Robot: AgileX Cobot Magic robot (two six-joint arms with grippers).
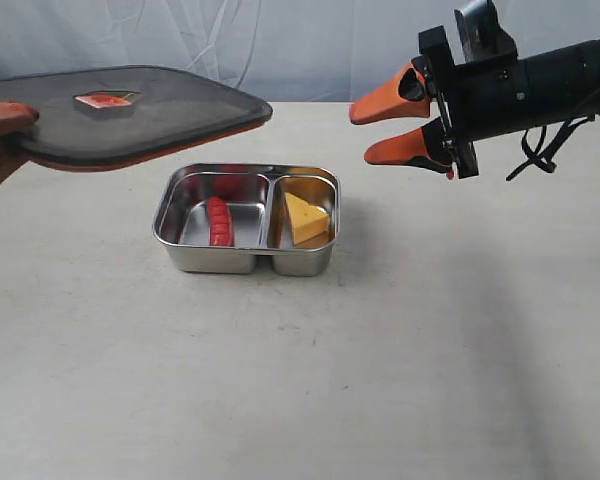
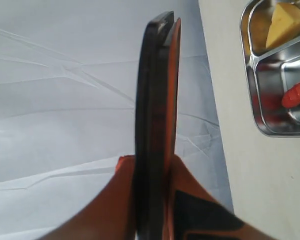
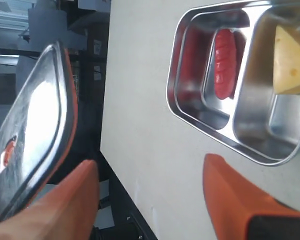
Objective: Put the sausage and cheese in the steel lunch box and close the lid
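The steel lunch box [image 1: 176, 203] stands on the table in the middle. The red sausage [image 1: 219, 222] lies in its larger left compartment and the yellow cheese [image 1: 305, 218] in the smaller right one. My left gripper [image 1: 2, 132] is shut on the edge of the dark lid [image 1: 170, 105], which it holds flat in the air above and to the left of the box. The lid's orange valve [image 1: 106, 99] faces up. In the left wrist view the lid [image 2: 155, 110] is edge-on between the fingers [image 2: 125, 200]. My right gripper [image 1: 364, 130] hangs open and empty to the right of the box.
A pale cloth backdrop [image 1: 280, 40] hangs behind the table. The beige tabletop [image 1: 310, 380] stretches in front of the box. In the right wrist view the table's far edge [image 3: 106, 150] borders a dark gap.
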